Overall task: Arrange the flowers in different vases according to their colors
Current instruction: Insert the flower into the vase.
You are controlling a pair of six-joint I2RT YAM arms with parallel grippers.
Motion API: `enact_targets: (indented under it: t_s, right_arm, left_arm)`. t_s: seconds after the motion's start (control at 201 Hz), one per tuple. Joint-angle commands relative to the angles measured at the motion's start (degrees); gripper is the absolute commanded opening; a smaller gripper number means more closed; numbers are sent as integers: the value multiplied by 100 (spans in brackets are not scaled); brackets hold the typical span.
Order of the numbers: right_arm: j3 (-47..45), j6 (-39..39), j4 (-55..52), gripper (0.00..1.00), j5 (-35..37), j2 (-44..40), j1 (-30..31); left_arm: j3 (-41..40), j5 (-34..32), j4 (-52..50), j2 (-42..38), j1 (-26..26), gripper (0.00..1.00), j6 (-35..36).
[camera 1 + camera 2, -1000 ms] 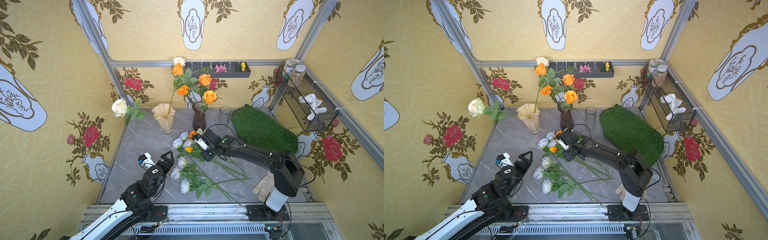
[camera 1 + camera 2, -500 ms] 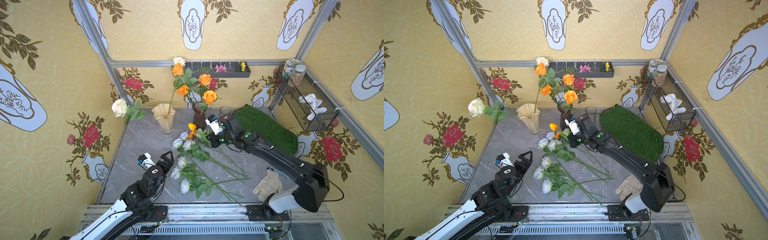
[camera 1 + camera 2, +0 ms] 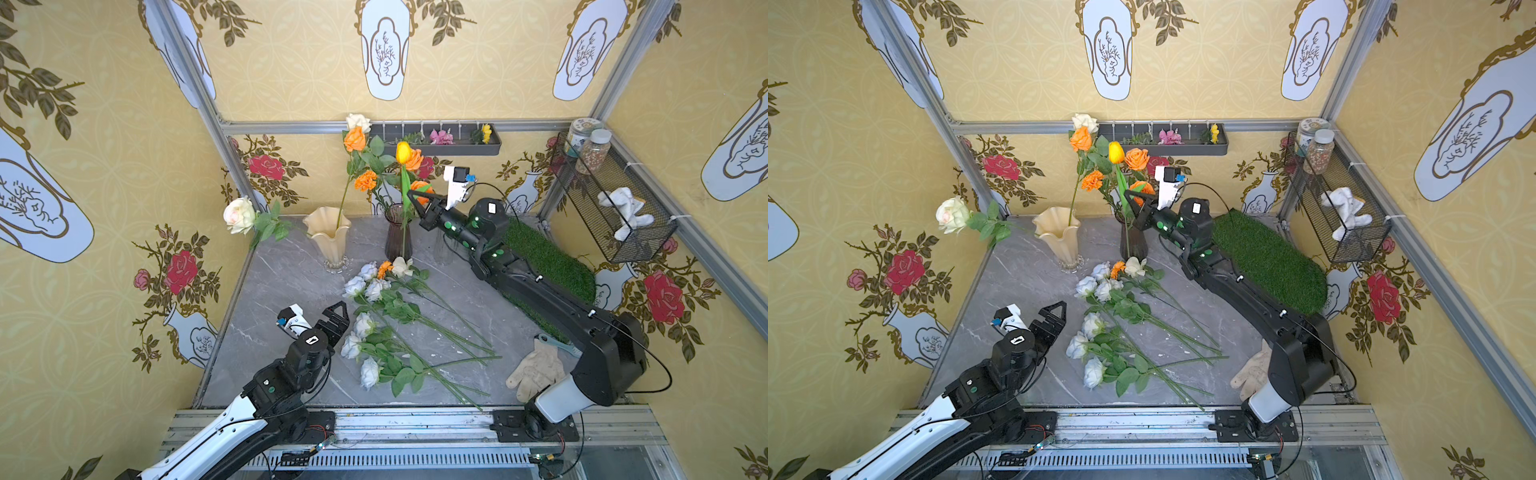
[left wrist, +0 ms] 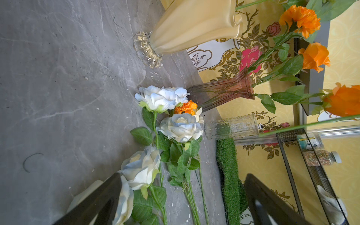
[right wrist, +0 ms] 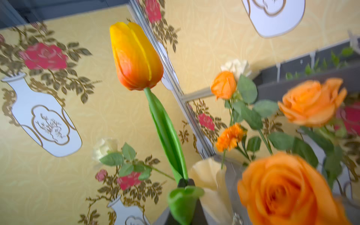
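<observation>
My right gripper [image 3: 412, 196] [image 3: 1130, 195] [image 5: 184, 183] is shut on the green stem of an orange-yellow tulip [image 3: 403, 152] [image 5: 136, 56], held upright over the dark purple vase [image 3: 397, 235] [image 3: 1133, 245]. Its lower stem hangs across that vase; whether it is inside I cannot tell. Orange flowers [image 3: 413, 160] stand in the purple vase. A cream-white rose [image 3: 239, 214] leans out of the cream-yellow vase [image 3: 330, 237]. The clear glass vase [image 4: 231, 127] stands empty. Pale roses [image 3: 376, 286] and an orange marigold [image 3: 384, 268] lie on the table. My left gripper [image 3: 322, 318] [image 4: 182, 176] hovers open beside them.
A green turf mat [image 3: 548, 257] lies under the right arm at the back right. A work glove [image 3: 536, 370] rests near the right arm's base. A wire basket [image 3: 615, 208] and a grey shelf [image 3: 436, 143] hang on the walls.
The right arm has lifted the tulip off the pile on the table and carried it up and back to above the purple vase. The left arm has stayed still.
</observation>
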Motion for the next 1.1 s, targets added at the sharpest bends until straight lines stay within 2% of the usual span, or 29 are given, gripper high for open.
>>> enact_targets:
  t_s: [0.0,0.189,0.349,0.508,0.842,1.096]
  right_arm:
    - [573,297,1157,0,103,469,71]
    - [1410,-176,1206,0,267,1126,138]
    - [2231,-701,809,0,366,1584,47]
    - [2713,-765,622,0,374,1938,-210]
    - [2380,-653,748,0,226,2205,-595]
    - [1897,-461,958,0,58,2220,-605]
  left_arm:
    - [57,-61,120,74,8,100,112]
    - [121,-54,181,257,9,100,195]
    - [182,-58,253,427,18,100,274]
    - [255,-67,292,619,20,100,323]
    - [313,-83,355,814,60,100,348]
    - [380,-85,375,967,78,100,347]
